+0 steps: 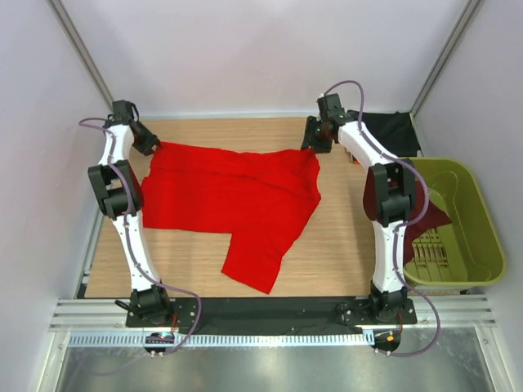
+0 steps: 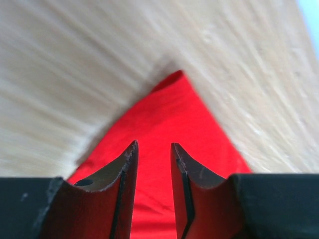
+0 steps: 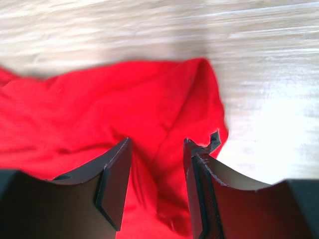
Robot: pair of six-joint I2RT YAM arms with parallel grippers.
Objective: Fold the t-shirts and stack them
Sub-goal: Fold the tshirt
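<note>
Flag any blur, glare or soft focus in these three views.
Top external: even light, sharp, only soft shadows under the red t-shirt. Left wrist: wooden table smeared with streaky motion blur, shirt corner soft, left gripper's fingers fairly crisp. Right wrist: glare washes out the table at right, cloth folds readable.

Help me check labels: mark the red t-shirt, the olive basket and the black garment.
Red t-shirt (image 1: 221, 192): top view, mid-body.
Olive basket (image 1: 482, 224): top view, right wall.
Black garment (image 1: 392, 131): top view, its middle.
</note>
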